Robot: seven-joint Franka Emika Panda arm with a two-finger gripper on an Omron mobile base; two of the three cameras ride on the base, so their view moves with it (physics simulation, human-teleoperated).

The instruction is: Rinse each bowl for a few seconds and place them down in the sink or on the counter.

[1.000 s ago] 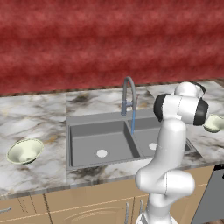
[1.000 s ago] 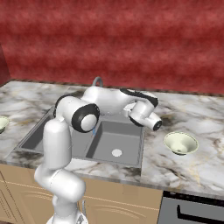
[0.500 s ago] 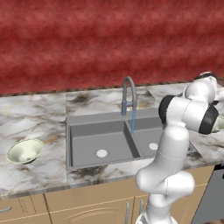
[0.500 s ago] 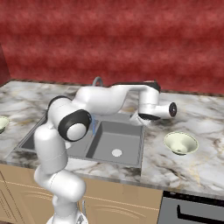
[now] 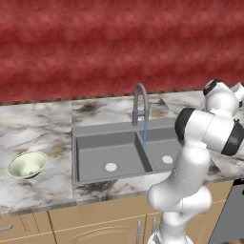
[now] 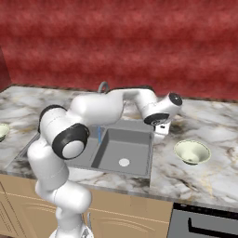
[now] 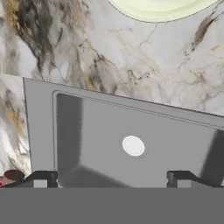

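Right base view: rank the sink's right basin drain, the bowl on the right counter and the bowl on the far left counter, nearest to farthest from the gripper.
From the open gripper:
1. Right basin drain, below it in the sink.
2. Right bowl, on the counter just right of the sink; close to the drain's distance, hard to separate.
3. Left bowl, at the far left edge, clearly farthest.

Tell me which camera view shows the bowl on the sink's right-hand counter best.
The right base view: the right bowl sits whole and unobstructed on the counter beside the sink. The hand view catches just its rim at the top edge. In the left base view the arm blocks that spot.
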